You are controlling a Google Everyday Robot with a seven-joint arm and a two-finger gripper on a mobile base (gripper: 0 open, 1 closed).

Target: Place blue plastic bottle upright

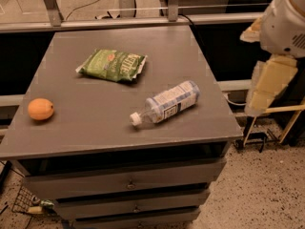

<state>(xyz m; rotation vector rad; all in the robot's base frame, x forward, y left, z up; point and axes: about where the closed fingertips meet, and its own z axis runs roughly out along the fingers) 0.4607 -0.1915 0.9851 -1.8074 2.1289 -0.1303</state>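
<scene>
The blue plastic bottle (167, 105) lies on its side on the right half of the grey cabinet top (95, 128). It is clear and bluish with a white label. Its white cap (136, 119) points toward the front left. My gripper (267, 85) shows as cream-coloured parts under the white arm housing (285, 23). It hangs off the right side of the cabinet, apart from the bottle and above floor level. It holds nothing that I can see.
A green snack bag (113, 65) lies at the back middle of the top. An orange (40, 109) sits near the left front edge. Drawers (128, 180) are below. A metal rail (143, 22) runs behind the cabinet, and a stand's legs (259, 137) are at the right.
</scene>
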